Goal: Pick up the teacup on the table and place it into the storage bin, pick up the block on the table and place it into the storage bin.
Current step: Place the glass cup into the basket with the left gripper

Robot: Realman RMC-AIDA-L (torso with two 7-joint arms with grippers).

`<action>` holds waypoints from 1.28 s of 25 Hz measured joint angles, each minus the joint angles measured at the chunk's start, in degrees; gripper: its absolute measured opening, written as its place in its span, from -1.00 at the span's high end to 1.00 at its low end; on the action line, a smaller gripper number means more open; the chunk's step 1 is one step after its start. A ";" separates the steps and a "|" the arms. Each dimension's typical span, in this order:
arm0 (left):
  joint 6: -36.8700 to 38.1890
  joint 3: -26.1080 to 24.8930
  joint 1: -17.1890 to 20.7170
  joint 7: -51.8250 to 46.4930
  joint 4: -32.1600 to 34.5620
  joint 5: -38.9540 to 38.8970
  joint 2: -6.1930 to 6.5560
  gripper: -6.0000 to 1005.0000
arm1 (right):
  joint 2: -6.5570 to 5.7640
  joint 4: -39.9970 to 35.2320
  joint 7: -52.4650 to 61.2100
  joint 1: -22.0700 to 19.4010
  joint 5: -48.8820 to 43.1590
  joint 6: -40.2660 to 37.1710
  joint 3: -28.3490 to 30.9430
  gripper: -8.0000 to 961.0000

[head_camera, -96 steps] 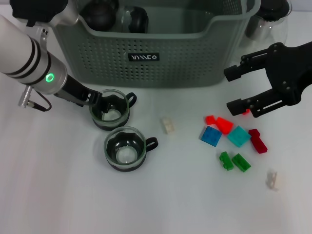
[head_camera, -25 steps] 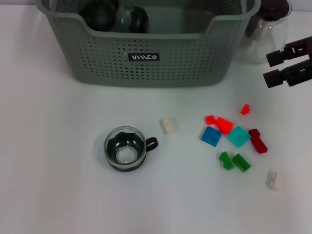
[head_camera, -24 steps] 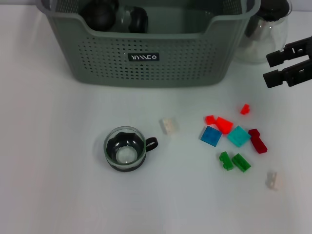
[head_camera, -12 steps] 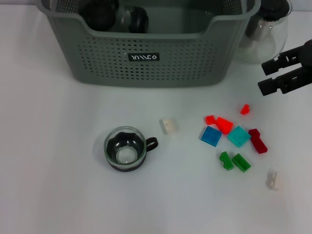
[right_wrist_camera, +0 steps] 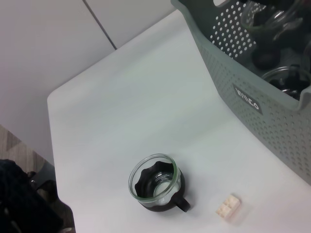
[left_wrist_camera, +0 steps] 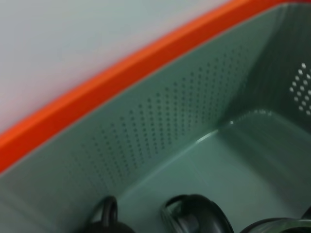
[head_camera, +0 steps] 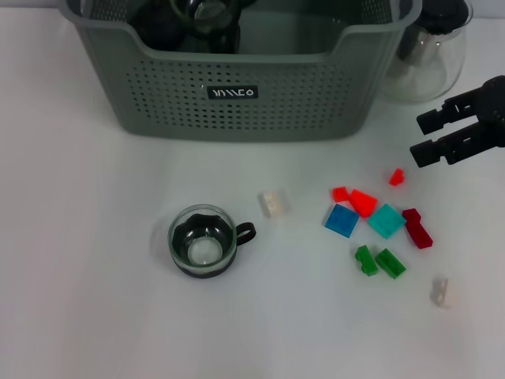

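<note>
One glass teacup (head_camera: 203,241) with a dark base stands on the white table; the right wrist view shows this teacup (right_wrist_camera: 156,183) too. A cream block (head_camera: 272,204) lies to its right, and coloured blocks lie further right. The grey-green storage bin (head_camera: 158,87) stands behind them. At its top edge another glass teacup (head_camera: 207,9) shows among dark shapes. The left wrist view looks down into the storage bin (left_wrist_camera: 160,121) at dark cups (left_wrist_camera: 194,216). My left gripper itself cannot be made out. My right gripper (head_camera: 420,138) hangs open just above and right of a small red block (head_camera: 396,177).
A clear glass pot (head_camera: 430,39) stands right of the bin. Blue (head_camera: 341,219), teal (head_camera: 387,220), dark red (head_camera: 417,227) and green (head_camera: 379,260) blocks cluster at the right, with a cream one (head_camera: 442,292) near the front. An orange edge (left_wrist_camera: 121,73) runs behind the bin.
The left arm took one teacup off the table and left the head view. A glass teacup now shows at the bin's top edge. My right gripper has moved right and slightly down.
</note>
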 joint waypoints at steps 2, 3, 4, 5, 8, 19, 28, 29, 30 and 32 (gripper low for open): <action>-0.10 0.07 0.18 -0.07 -0.15 1.36 -1.02 0.89 | 0.04 0.13 -0.16 -0.17 -0.06 0.12 -0.01 -0.75; -0.10 0.07 0.18 -0.07 -0.15 1.36 -1.02 0.89 | 0.05 0.33 -0.34 -0.23 -0.06 0.21 -0.02 -0.75; -0.12 0.09 0.22 -0.10 -0.19 1.73 -1.30 0.89 | 0.06 0.56 -0.58 -0.31 -0.07 0.29 -0.02 -0.75; -0.13 0.10 0.24 -0.11 -0.21 2.08 -1.56 0.89 | 0.06 0.73 -0.74 -0.33 -0.07 0.31 -0.02 -0.75; -0.16 0.12 0.24 -0.13 -0.22 2.92 -2.06 0.89 | 0.09 0.82 -0.86 -0.35 -0.07 0.33 -0.02 -0.75; -0.42 0.69 0.38 0.38 -0.27 3.72 -2.95 0.89 | 0.16 0.82 -0.94 -0.31 -0.13 0.40 -0.02 -0.75; -0.91 2.41 0.83 0.25 -0.79 3.76 -3.17 0.88 | 0.16 1.33 -1.52 -0.07 -0.14 0.67 -0.02 -0.75; -0.92 2.42 0.83 0.26 -0.80 3.77 -3.17 0.88 | 0.16 1.33 -1.54 -0.05 -0.14 0.67 -0.01 -0.75; -0.91 2.43 0.84 0.27 -0.80 3.76 -3.17 0.88 | 0.16 1.34 -1.55 -0.01 -0.13 0.67 -0.01 -0.75; -0.88 2.42 0.84 0.27 -0.79 3.76 -3.16 0.88 | 0.16 1.36 -1.55 0.06 -0.14 0.67 -0.01 -0.75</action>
